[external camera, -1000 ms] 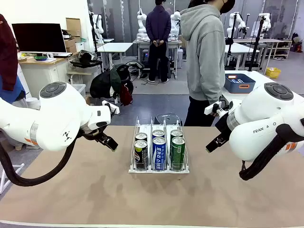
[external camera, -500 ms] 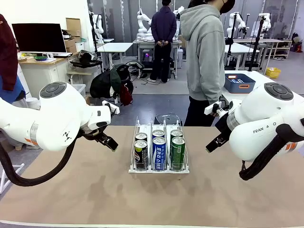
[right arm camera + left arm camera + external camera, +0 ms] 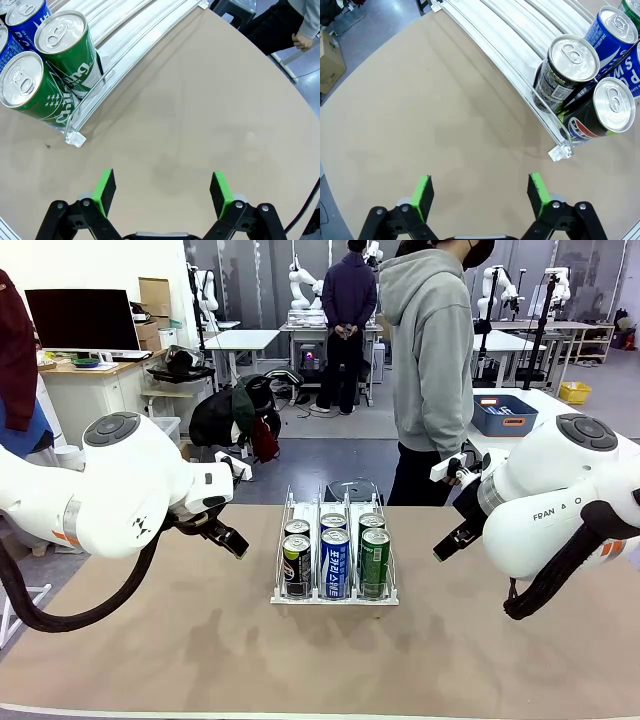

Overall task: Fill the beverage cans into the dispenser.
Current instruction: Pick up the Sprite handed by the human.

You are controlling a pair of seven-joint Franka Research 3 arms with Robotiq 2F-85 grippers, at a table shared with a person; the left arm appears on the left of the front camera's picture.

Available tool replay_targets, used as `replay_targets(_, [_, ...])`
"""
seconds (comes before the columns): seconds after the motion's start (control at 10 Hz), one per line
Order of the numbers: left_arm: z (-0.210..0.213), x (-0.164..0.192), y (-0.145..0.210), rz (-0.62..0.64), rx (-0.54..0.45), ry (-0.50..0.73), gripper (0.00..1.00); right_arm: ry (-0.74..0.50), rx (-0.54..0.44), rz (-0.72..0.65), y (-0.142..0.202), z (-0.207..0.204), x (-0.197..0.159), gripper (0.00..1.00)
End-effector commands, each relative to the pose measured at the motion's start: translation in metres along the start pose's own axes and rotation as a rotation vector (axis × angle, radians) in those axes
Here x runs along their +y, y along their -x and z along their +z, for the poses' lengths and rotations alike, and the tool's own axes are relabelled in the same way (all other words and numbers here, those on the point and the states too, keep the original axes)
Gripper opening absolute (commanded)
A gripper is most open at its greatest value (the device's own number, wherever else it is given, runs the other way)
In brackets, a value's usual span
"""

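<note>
The dispenser [image 3: 335, 599] stands mid-table holding several beverage cans: two black [image 3: 296, 564] in the left lane, two blue [image 3: 335, 562] in the middle, two green [image 3: 374, 561] on the right. My left gripper [image 3: 232, 542] hovers left of it, open and empty. In the left wrist view the gripper [image 3: 480, 195] is over bare table, with the black cans [image 3: 565, 70] and the dispenser's rails [image 3: 510, 45] at upper right. My right gripper [image 3: 448, 545] hovers right of the dispenser, open and empty. The right wrist view has it [image 3: 162, 191] over bare table, green cans [image 3: 70, 47] at upper left.
A person in a grey hoodie [image 3: 435, 370] stands at the far edge, one hand [image 3: 302, 42] hanging by the table rim. A blue bin [image 3: 503, 415] sits on a table behind. The tan tabletop [image 3: 200, 640] lies free on both sides and in front of the dispenser.
</note>
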State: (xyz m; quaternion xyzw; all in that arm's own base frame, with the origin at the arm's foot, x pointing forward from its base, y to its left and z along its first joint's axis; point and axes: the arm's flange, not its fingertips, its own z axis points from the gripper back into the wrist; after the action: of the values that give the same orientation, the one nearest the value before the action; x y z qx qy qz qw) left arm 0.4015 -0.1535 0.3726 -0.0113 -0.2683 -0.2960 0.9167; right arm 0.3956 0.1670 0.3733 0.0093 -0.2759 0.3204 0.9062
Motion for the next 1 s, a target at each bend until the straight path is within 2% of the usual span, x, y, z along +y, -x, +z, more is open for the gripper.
replay_targets(0.0, [0.000,0.002,0.000,0.004,0.000,-0.001,1.00,0.000,0.000,-0.001,0.000,0.000,0.000,1.00])
replay_targets(0.4, [0.000,0.000,0.000,0.000,0.000,0.000,1.00,0.000,0.000,0.000,0.000,0.000,0.000,1.00])
replay_targets(0.5, [0.008,-0.006,0.000,-0.045,0.026,0.063,1.00,-0.101,-0.008,0.098,-0.009,0.011,0.015,1.00])
replay_targets(0.6, [0.017,0.000,-0.001,-0.076,0.040,0.125,1.00,-0.148,-0.021,0.126,-0.015,0.021,0.022,1.00])
replay_targets(0.8, [0.039,0.009,-0.009,-0.136,0.054,0.232,1.00,-0.295,-0.056,0.162,-0.026,0.041,0.008,1.00])
replay_targets(0.9, [0.055,0.020,-0.014,-0.185,0.051,0.267,1.00,-0.318,-0.081,0.153,-0.029,0.054,0.004,1.00])
